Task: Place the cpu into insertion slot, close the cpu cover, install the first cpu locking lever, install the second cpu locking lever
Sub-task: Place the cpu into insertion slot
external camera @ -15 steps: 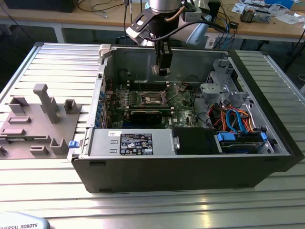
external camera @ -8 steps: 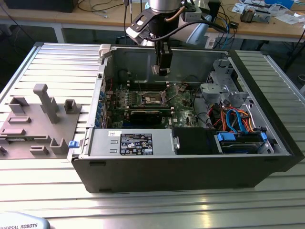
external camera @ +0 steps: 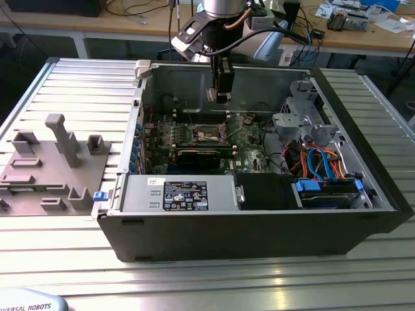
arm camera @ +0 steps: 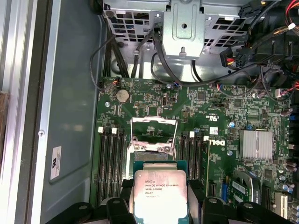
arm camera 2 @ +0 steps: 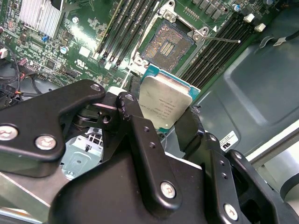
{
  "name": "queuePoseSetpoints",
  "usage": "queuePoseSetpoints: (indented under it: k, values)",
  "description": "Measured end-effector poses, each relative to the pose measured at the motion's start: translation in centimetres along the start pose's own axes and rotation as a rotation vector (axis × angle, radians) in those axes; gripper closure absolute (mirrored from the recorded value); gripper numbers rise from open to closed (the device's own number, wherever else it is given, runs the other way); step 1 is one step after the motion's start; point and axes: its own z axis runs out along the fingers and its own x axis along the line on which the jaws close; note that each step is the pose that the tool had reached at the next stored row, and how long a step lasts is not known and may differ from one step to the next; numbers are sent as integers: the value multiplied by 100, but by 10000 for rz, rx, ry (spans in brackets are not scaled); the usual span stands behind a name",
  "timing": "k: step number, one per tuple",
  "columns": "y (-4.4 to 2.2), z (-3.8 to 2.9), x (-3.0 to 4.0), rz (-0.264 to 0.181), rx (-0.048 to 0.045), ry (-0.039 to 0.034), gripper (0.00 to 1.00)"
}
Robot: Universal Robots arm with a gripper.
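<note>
Overhead, in the exterior view, the arm reaches down into an open computer case point(external camera: 259, 227) that lies on its side on a ribbed metal counter point(external camera: 65, 259), and the gripper point(external camera: 222, 96) hangs above the green motherboard point(external camera: 249, 139), clear of it. In both wrist views the gripper point(arm camera 2: 161, 114) point(arm camera: 160, 186) is clamped on the cpu point(arm camera 2: 166, 105) point(arm camera: 161, 200). Its black fingers point(arm camera 2: 135, 126) press against two opposite edges of the chip, and the silver-grey metal top faces the cameras. The cpu is in the air, well above the board and not seated. In the second wrist view the insertion slot point(arm camera 2: 167, 44) lies just beyond it, with its dark centre exposed and nothing in it. In the first wrist view the chip hides much of the slot, and the cpu cover point(arm camera: 154, 120), a thin silvery frame with a square window, stands swung up from the slot's far side. A thin wire lever point(arm camera 2: 224, 40) juts out from one corner of the slot across the neighbouring memory slots point(arm camera 2: 219, 46). More long narrow memory slots point(arm camera 2: 126, 28) flank the other side, and a finned heat sink point(arm camera: 254, 144) sits on the board further off. In the exterior view a power supply point(external camera: 178, 194) fills the case's near side. A grey fixture tray point(external camera: 52, 162) rests on the counter at the exterior view's left, well apart from the gripper.
</note>
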Motion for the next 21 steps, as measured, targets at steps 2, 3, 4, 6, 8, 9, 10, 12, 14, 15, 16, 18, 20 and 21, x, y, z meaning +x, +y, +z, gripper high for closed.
queuePoseSetpoints:
  k: [2, 3, 4, 6, 8, 9, 10, 12, 14, 15, 16, 18, 20, 21]
  values:
    - [0, 0, 0, 9, 0, -1, 46]
    - [0, 0, 0, 14, 0, -1, 46]
    - [0, 1, 0, 21, 0, -2, 46]
    - [0, 1, 0, 30, 0, -2, 46]
    - [0, 1, 0, 36, 0, -3, 46]
    - [0, 1, 0, 40, 0, -3, 46]
    - [0, 2, 0, 44, 0, -3, 46]
    - [0, 2, 0, 52, 0, -3, 46]
    - [0, 2, 0, 58, 0, -4, 46]
    - [0, 2, 0, 63, 0, -4, 46]
    - [0, 2, 0, 67, 0, -4, 46]
    - [0, 2, 0, 76, 0, -5, 46]
    - [0, 3, 0, 86, 0, -6, 46]
    - [0, 3, 0, 92, 0, -7, 46]
